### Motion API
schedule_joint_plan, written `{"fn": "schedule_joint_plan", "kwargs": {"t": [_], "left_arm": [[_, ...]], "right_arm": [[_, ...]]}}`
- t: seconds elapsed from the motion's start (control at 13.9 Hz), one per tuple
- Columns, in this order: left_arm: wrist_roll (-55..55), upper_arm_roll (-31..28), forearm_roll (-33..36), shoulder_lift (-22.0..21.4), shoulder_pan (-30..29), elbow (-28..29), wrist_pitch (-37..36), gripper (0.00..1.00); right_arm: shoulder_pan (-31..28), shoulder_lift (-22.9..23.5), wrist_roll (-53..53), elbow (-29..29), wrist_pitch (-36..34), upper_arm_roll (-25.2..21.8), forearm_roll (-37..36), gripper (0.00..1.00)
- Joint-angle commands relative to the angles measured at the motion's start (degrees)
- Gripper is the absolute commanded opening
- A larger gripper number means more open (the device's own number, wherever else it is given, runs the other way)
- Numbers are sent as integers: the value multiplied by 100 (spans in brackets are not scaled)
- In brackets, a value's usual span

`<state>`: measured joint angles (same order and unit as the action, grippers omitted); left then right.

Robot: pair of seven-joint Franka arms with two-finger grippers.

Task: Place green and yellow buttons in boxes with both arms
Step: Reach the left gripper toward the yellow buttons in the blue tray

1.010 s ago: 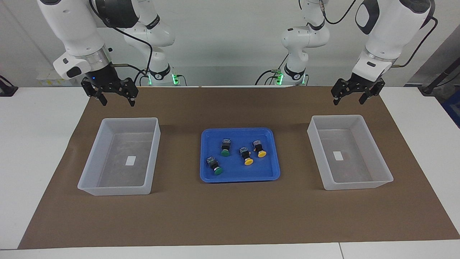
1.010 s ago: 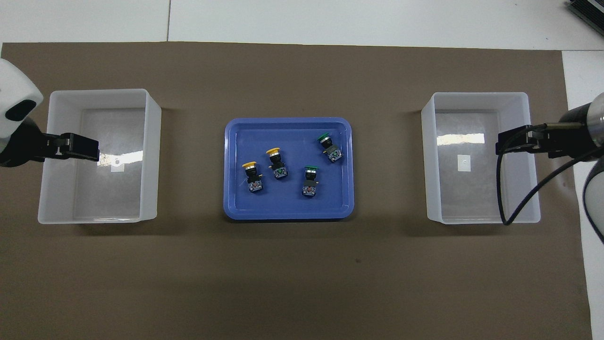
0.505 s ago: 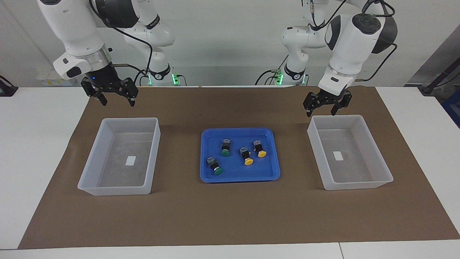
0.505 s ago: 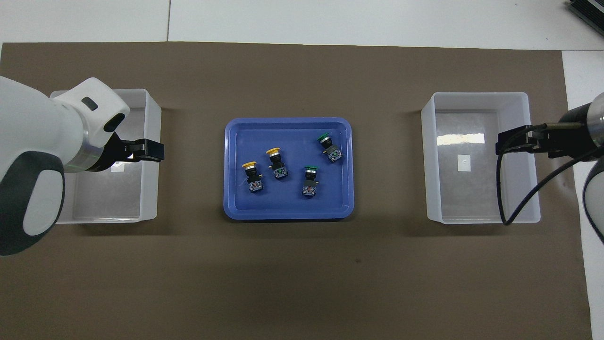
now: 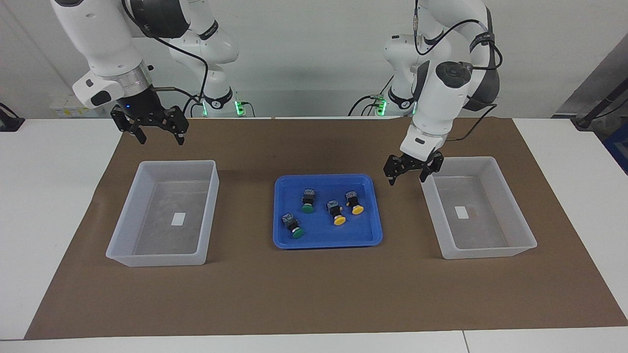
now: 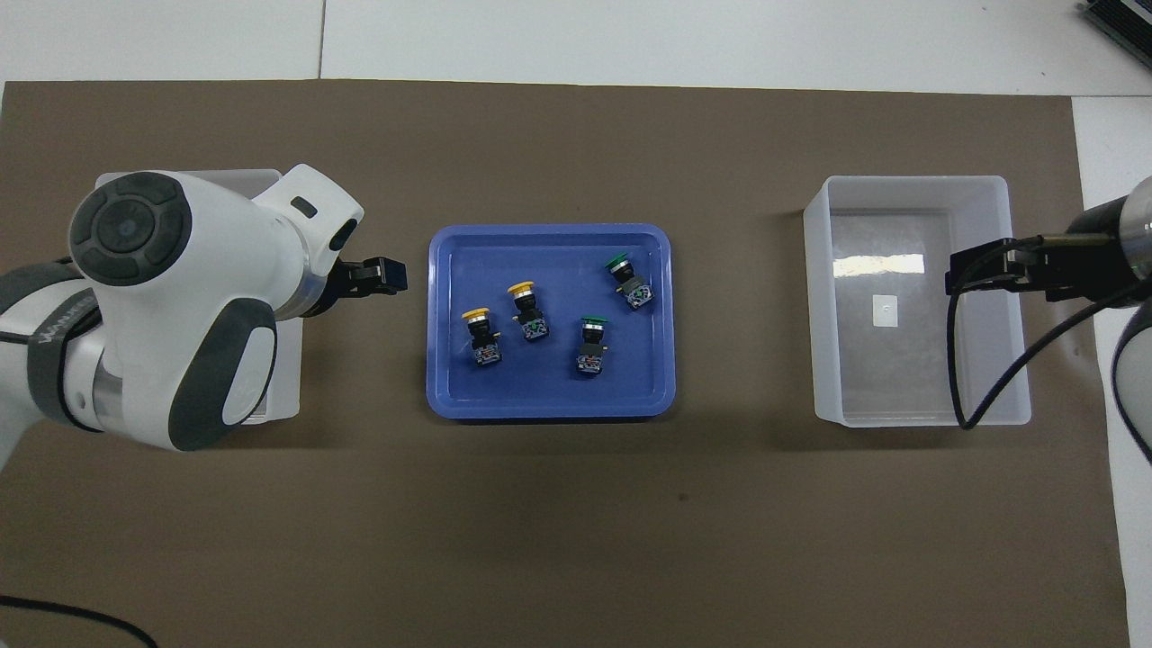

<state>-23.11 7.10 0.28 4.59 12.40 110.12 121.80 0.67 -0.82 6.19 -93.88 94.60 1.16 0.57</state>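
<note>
Facing view, left to right: right gripper (image 5: 157, 138) at upper left of the frame, up in the air over the brown mat (image 5: 314, 289) just above the top edge of bin (image 5: 121, 230), jaws spread wide, nothing in them; that arm waits. Bin sits left of centre with only a white label (image 5: 178, 218) inside.

Blue tray (image 5: 326, 241) at frame centre holds all four buttons, each lying on its side, apart from one another: green button (image 5: 293, 226) at the tray's lower left, second green (image 5: 307, 201) above it, yellow button (image 5: 336, 213) mid-tray, second yellow (image 5: 353, 202) just beside it toward the right.

Left gripper (image 5: 406, 178) just right of the tray's upper right corner, over the mat strip between tray and other bin (image 5: 485, 252), fingers apart, holding nothing. That bin, right of centre, also has only its label (image 5: 460, 212).

Overhead view: left gripper (image 6: 382, 274) pokes out left of the tray (image 6: 549, 409), arm covering most of the left bin (image 6: 283, 396)
</note>
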Motion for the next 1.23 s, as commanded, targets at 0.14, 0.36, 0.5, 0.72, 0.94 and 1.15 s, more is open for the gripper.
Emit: {"fn": "schedule_joint_plan", "kwargs": {"t": [0.14,0.36,0.5,0.72,0.94,1.15], "left_arm": [[-132,-69,7,-107,157,395,501,100],[-132,-69,7,-125,166,580,784,100],[-123,-69,7,-125,175,686,958,100],[-149,-69,-2,6,376,835,1240,100],[-193,-69,-2,182,499,836,1355,100],[-658,-69,-2,411,754,836,1714,100]], "right_arm": [[-32,-50,31,-61,-20,33,13,100],[-32,-50,31,-61,-20,33,13,100],[-32,-50,31,-61,-20,33,13,100],[-32,-50,31,-61,-20,33,13,100],[-32,-50,31,-61,-20,33,13,100],[-32,-50,31,-61,-20,33,13,100]]}}
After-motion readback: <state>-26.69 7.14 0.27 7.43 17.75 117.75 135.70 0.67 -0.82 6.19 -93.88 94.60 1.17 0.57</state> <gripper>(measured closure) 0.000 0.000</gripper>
